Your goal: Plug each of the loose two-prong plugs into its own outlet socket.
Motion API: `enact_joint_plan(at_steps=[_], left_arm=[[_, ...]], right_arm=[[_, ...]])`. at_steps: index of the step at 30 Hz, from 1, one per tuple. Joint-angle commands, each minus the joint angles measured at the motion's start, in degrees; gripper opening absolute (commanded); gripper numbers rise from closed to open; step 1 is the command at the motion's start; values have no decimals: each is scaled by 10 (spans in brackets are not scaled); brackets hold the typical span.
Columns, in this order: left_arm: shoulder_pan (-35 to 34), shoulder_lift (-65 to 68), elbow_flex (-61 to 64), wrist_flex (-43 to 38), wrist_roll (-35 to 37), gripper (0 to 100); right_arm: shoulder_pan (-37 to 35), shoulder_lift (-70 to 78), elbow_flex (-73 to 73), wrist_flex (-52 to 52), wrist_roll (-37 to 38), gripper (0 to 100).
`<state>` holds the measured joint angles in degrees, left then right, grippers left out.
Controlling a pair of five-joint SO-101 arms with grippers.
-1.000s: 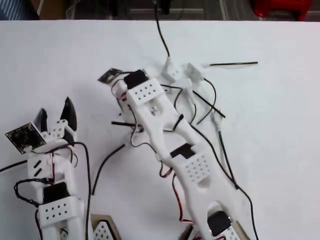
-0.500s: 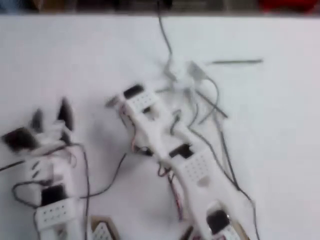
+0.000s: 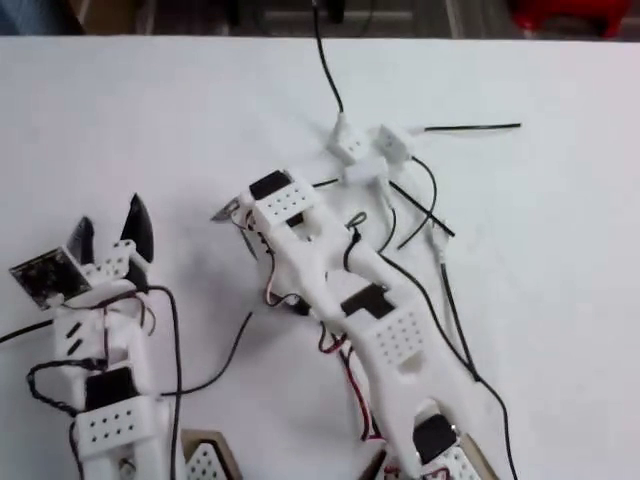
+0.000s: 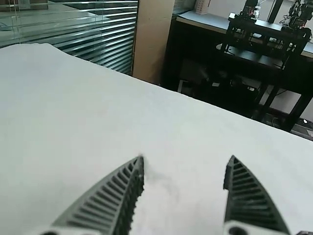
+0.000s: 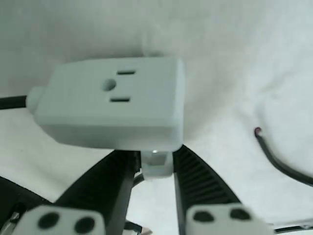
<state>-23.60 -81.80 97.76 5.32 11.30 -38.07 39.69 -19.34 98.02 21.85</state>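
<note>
Since a second ago the right arm's wrist has drawn back toward its base, and the loose black cable (image 3: pixel 215 355) between the two arms has bent from a straight run into a curve. The left arm has kept its place.

From the high view, the left gripper (image 3: pixel 110 215) rests near its own base with its jaws spread and nothing between them. A white block (image 3: pixel 348 142) and a second white block (image 3: pixel 395 143) lie on the table (image 3: pixel 560 250) just beyond the right arm's wrist and well apart from the left gripper, so the right arm is the nearer one.

In the left wrist view, the left gripper (image 4: pixel 186 159) is released, with only bare tabletop ahead of it.

In the right wrist view, the right gripper (image 5: pixel 155 152) is clenched on a small white plug (image 5: pixel 156 166). The outlet socket (image 5: pixel 110 100) lies directly ahead of the fingertips, with the plug touching or nearly touching its near edge. The socket's long axis runs across the gripper's line, and its cable leaves to one side. Its slotted face is turned toward the wrist camera, and the plug meets the block away from the slots. The prongs are hidden. The next move probably calls for bringing the plug round to that face and lining it up with the two slots.
</note>
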Motion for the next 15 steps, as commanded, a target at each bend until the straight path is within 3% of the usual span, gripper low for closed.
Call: enact_joint_plan(at_steps=[1,3,11,15], left_arm=[[3,-4,-4,1,-4,264],[3,-4,-4,1,-4,264],[3,-4,-4,1,-5,264],[12,-3,-4,0,-50,264]], right_arm=[[5,-113,-11,7,1,188],[3,-145,-11,7,4,230],[14,-198,-6,7,19,234],[33,-224,30,7,22,234]])
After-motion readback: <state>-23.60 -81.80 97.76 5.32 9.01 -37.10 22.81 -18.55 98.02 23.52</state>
